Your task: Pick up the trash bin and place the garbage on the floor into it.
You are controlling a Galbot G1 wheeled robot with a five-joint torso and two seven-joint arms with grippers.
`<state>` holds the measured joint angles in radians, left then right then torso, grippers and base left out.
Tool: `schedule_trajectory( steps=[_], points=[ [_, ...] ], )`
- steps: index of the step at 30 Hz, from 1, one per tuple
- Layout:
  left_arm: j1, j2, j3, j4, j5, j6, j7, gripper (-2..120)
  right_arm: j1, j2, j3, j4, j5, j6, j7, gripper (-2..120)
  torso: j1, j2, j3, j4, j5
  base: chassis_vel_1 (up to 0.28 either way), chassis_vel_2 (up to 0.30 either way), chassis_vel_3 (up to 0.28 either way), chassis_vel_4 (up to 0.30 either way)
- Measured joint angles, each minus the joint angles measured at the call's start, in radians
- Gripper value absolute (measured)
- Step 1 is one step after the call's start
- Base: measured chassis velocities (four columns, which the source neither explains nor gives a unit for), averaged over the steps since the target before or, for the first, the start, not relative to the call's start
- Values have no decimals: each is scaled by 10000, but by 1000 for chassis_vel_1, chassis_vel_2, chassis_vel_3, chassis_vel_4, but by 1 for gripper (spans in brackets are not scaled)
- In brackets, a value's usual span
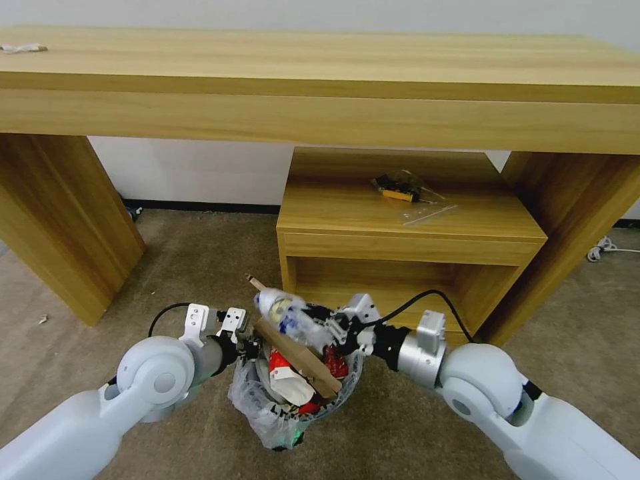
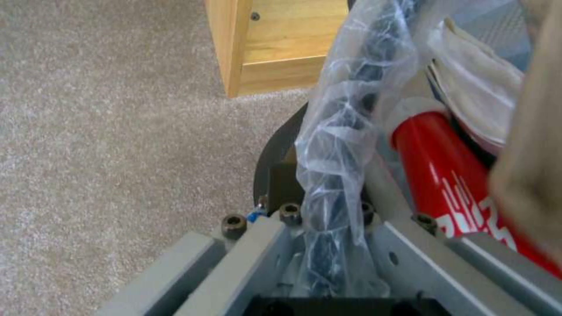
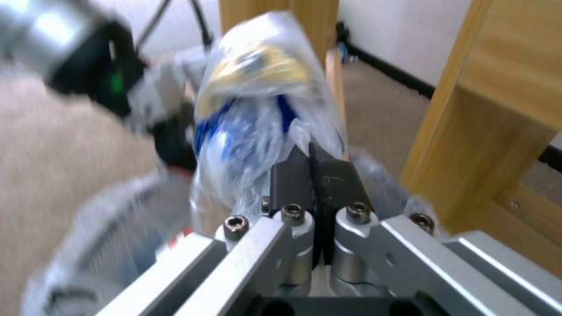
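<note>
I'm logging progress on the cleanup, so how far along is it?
Mostly done: the trash bin already holds a red can, cardboard piece and wrappers, its rim clamped by the left gripper. In hand: the right gripper pinches a plastic wrapper above it. Left: dropping it in.

1. The red can carries white lettering on its side, just beside the left gripper's fingers. The letters are cut off at the edge and cannot be read.
2. The crumpled plastic wrapper, pinched between the right gripper's fingertips, has a blue and yellow label. Its print is too blurred to read.
3. No other text, number or sign can be made out.
</note>
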<state>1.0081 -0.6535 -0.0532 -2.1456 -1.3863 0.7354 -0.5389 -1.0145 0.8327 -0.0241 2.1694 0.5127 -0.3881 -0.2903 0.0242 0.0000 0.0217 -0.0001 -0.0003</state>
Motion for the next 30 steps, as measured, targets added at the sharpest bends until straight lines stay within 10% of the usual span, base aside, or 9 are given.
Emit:
schedule_trajectory(
  steps=[30],
  points=[
    [-4, 67, -78, 23, 56, 0, 203, 0, -423, -149, 335, -536, -2377, -242, -1451, 0, 0, 0, 0, 0, 0, 0, 0, 0, 0]
  ],
)
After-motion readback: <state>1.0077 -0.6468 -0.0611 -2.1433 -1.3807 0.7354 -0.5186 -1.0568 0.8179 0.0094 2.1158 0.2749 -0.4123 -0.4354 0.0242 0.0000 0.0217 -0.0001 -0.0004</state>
